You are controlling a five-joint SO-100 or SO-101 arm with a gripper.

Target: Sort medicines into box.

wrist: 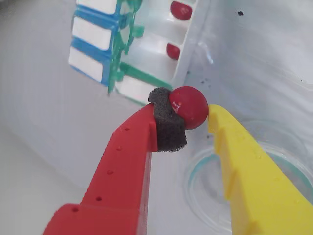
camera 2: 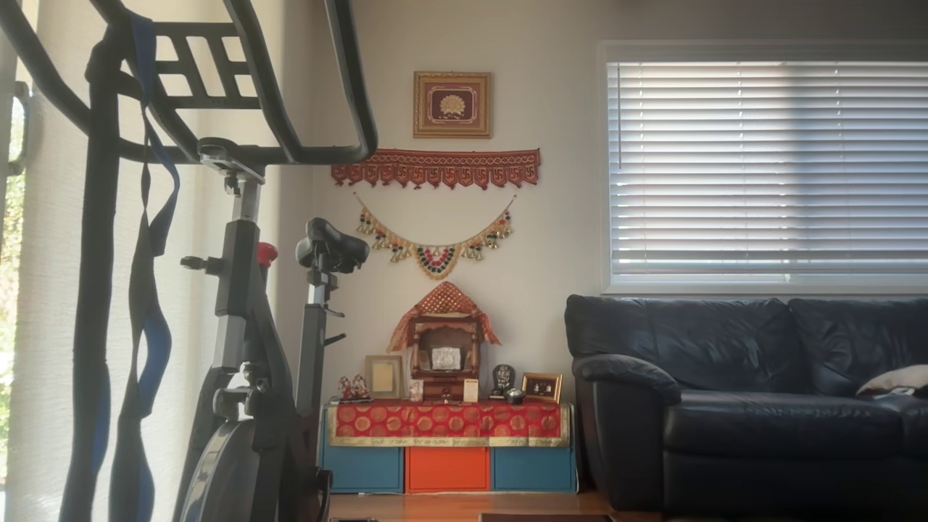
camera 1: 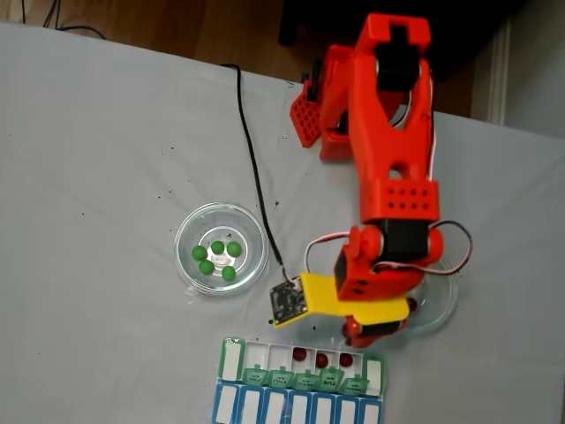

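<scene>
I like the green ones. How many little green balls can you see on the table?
5. All five green balls sit together in the round glass dish left of the arm in the fixed view. None shows in the pill box, though the arm may hide others.

Soft, even daylight fills the tabletop point(camera 1: 106, 132) scenes with only faint shadows, the wrist view looks hazy and slightly blurred at its washed-out far edges, and the room view is dim, backlit by a bright slatted window blind point(camera 2: 768, 167) that leaves the nearby exercise bike point(camera 2: 246, 326) in silhouette.
</scene>
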